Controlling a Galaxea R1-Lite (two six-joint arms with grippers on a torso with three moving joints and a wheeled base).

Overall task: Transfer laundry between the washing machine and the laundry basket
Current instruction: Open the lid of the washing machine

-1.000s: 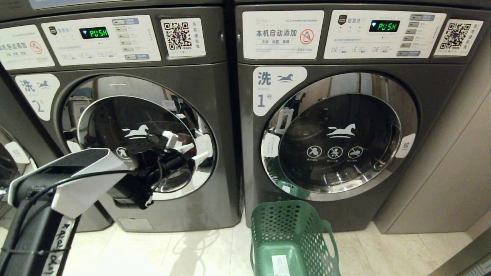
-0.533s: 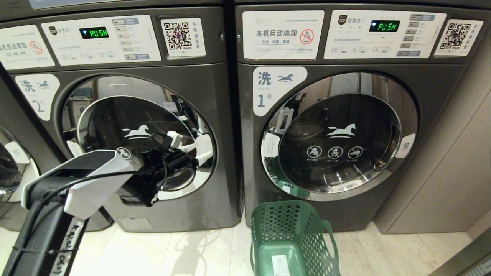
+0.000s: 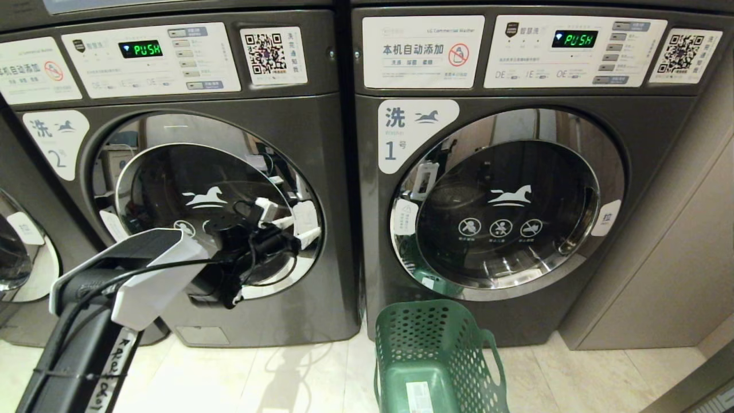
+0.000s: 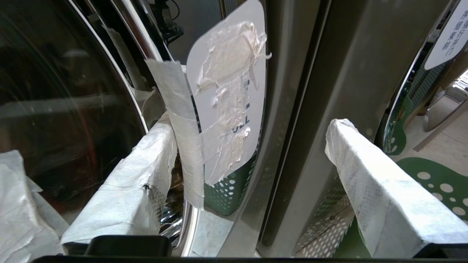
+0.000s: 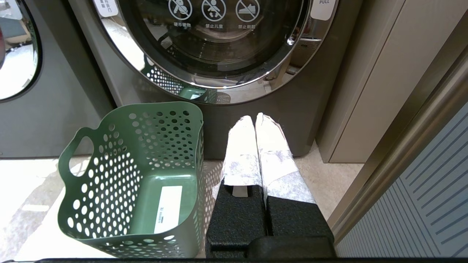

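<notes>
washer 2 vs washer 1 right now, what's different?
Washer 2 has the open left end effector at the right edge of its door, by a taped-over label; washer 1 has no arm at its door. Washer 2 stands left; washer 1 stands right, with the green basket on the floor before it. Both are dark grey, doors shut, displays reading PUSH.

The left arm (image 3: 137, 275) wears a white angular shell over black links — black cables run along it, and a white strip with handwritten black letters sits on its lower link. Both the left gripper (image 3: 298, 226) and right gripper (image 5: 256, 120) have fingers wrapped in white tape on black, grainy bases.
</notes>
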